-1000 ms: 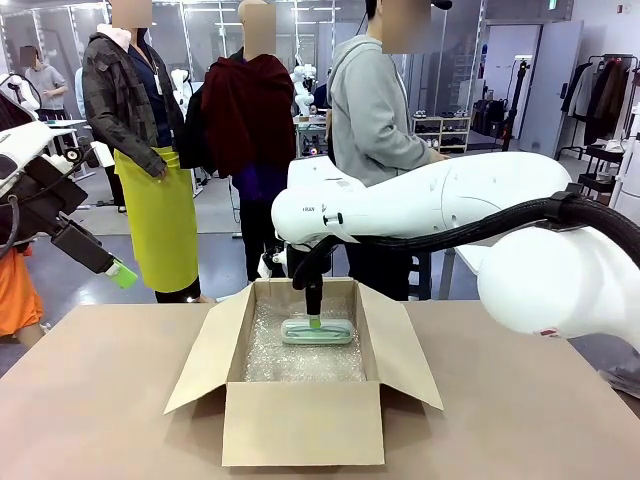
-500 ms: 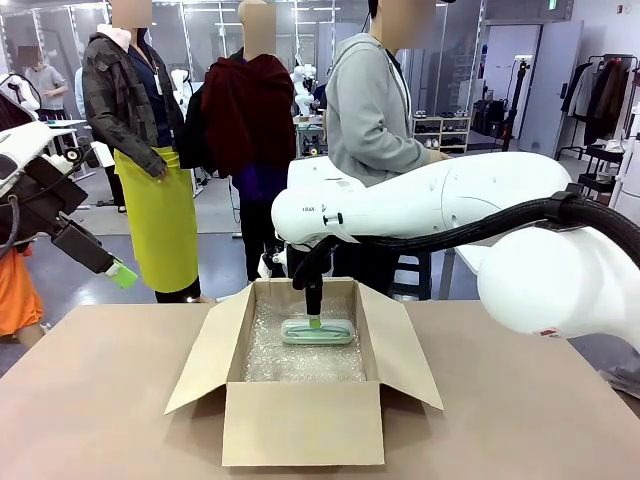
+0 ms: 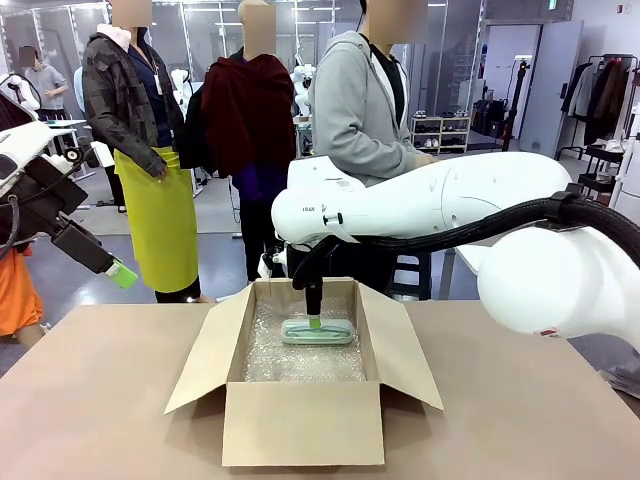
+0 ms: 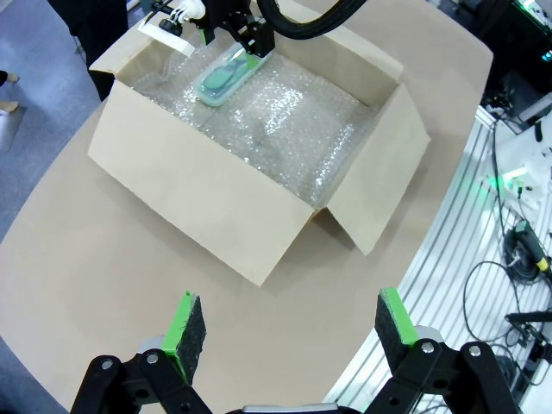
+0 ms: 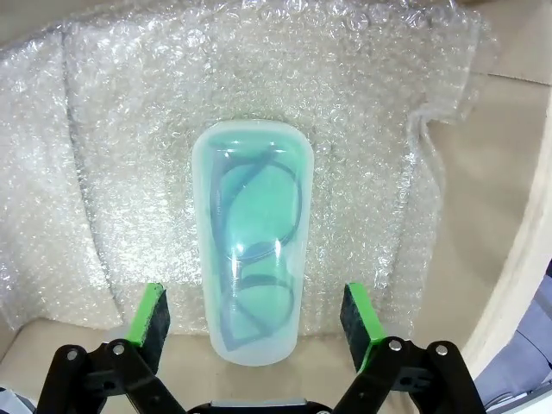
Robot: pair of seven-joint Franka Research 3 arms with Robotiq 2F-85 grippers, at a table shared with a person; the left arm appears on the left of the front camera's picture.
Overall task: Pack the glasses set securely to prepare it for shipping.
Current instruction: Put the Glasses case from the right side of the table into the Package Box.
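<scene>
- The mint-green glasses case [image 5: 252, 241] lies flat on the bubble wrap [image 5: 371, 103] lining the open cardboard box [image 3: 300, 420], toward its far end.
- The right end effector [image 5: 254, 302] reaches down into the box, fingers spread, green pads [image 5: 148, 312] flanking one end of the case with gaps on both sides.
- The left end effector [image 4: 289, 302] hangs spread wide above the tabletop [image 4: 103, 285], apart from the box.

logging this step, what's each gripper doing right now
Left gripper: open, empty.
Right gripper: open, astride the pale mint-green semi-clear glasses case, not touching it.
</scene>
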